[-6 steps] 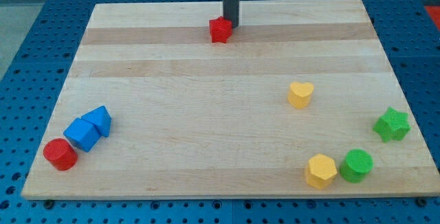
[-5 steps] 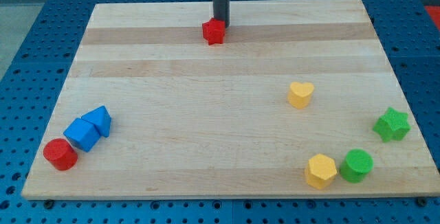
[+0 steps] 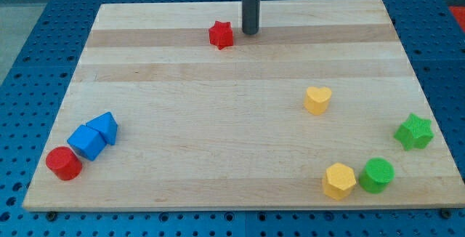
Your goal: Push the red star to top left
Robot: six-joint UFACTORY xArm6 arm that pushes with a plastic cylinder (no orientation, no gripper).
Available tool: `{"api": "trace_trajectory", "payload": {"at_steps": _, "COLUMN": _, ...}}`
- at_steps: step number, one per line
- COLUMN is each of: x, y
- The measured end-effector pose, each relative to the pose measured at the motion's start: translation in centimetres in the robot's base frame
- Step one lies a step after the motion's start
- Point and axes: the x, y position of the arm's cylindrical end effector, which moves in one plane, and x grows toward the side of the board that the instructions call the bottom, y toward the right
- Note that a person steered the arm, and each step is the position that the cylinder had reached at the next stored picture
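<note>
The red star [image 3: 221, 35] lies on the wooden board [image 3: 218, 106] near the view's top, a little left of centre. My tip [image 3: 251, 33] stands just to the star's right, apart from it by a small gap. The dark rod rises from the tip out of the view's top.
A yellow heart [image 3: 317, 99] sits right of centre. A green star [image 3: 414, 131] is at the right edge. A yellow hexagon [image 3: 339, 180] and a green cylinder [image 3: 377, 175] sit at bottom right. Two blue blocks [image 3: 96, 136] and a red cylinder [image 3: 64, 163] sit at bottom left.
The red star has slid a little to the view's left. My tip moved left behind it, then back to the right, and now stands apart from the star.
</note>
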Motion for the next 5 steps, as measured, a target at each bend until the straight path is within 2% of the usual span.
{"api": "trace_trajectory", "payload": {"at_steps": 2, "x": 0.9, "y": -1.7}}
{"api": "trace_trajectory", "payload": {"at_steps": 5, "x": 0.7, "y": -7.5}}
